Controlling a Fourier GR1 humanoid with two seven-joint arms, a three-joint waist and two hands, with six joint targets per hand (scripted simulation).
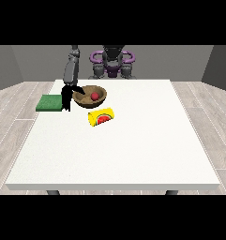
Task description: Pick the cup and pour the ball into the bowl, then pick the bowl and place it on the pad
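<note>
Beside the bowl [90,97]: ball [94,96] inside, toppled cup [101,116] before, pad [50,102] left; hand [66,97] at rim, grip indiscernible.

One view only — a front camera stood across the white table [133,150] from the robot [112,63], raised above table height and angled down, so the whole tabletop lay in frame with the near edge low and the far edge high. It sat well back: the robot appeared small at the top, facing the lens, with grey floor visible on both sides of the table. No second view was recorded — nothing shared to note.
</note>
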